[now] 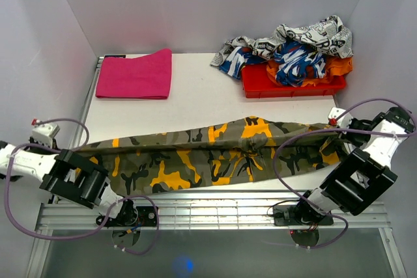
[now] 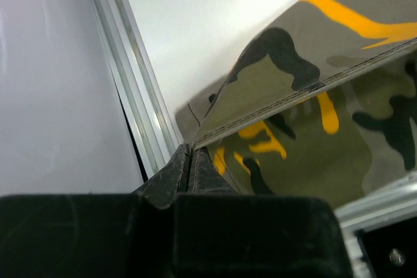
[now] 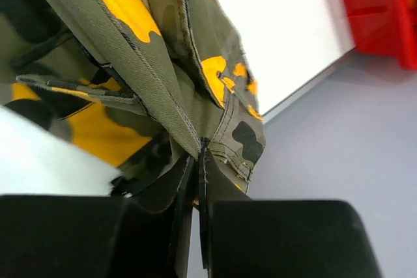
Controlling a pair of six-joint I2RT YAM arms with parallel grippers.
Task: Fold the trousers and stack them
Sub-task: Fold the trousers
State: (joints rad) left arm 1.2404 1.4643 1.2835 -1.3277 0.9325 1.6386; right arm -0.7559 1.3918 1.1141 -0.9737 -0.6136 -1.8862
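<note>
The camouflage trousers (image 1: 208,151) hang stretched across the near half of the table, olive with dark patches and yellow-orange blotches. My left gripper (image 1: 77,155) is shut on their left end; in the left wrist view my gripper (image 2: 189,151) pinches a hem corner of the trousers (image 2: 313,50), which rise taut up to the right. My right gripper (image 1: 333,136) is shut on the right end; in the right wrist view my gripper (image 3: 201,148) clamps a bunched, seamed edge of the trousers (image 3: 163,76).
A folded pink cloth (image 1: 135,73) lies at the back left. A red tray (image 1: 260,83) at the back right holds a heap of garments, among them a newsprint-patterned garment (image 1: 313,36) and a blue-and-white one (image 1: 300,60). White walls enclose the table (image 1: 195,102).
</note>
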